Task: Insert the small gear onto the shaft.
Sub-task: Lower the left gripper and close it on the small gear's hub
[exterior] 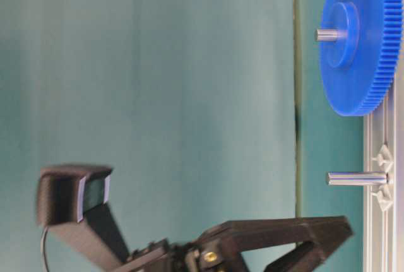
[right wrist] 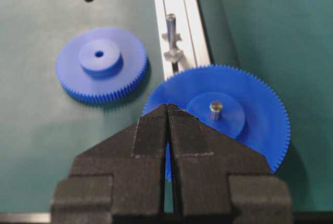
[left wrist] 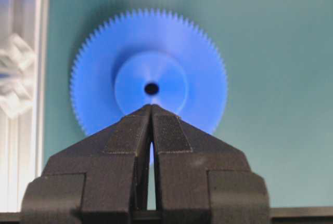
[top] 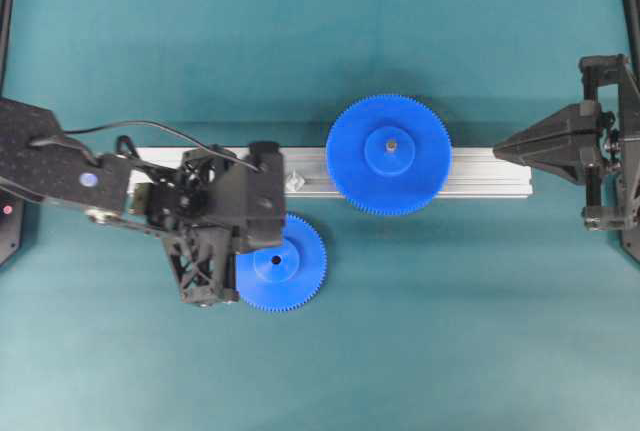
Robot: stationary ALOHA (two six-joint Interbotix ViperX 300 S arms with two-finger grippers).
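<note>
Flat on the teal-green table mat (top: 420, 31) lies the small blue plastic toothed gear (top: 290, 263), hub up with its little centre hole showing, just below the long ribbed aluminium rail (top: 480, 173) that runs left to right across the middle of the mat. The left gripper (left wrist: 151, 110) hangs over the gear's left edge as the overhead view shows it; its two black padded fingers (left wrist: 125, 141) are pressed together tip to tip with nothing between them, and from the left wrist view the tips point at the gear's hub (the gear itself is a little blurred there). The short thin silver metal shaft (right wrist: 171, 26) stands upright on the rail in a small shiny angular mount, bare of any gear, near the rail's left half; in the table-level view, which is turned on its side, it juts out from the rail with the left gripper's black frame close by.

Further right on the rail sits the larger blue toothed gear (top: 389, 154), seated on its own grey pin (right wrist: 216, 109). The right gripper (top: 500, 151) rests near the right edge of the mat at the rail's right end, apart from both gears, and its fingers too are pressed together on nothing.
</note>
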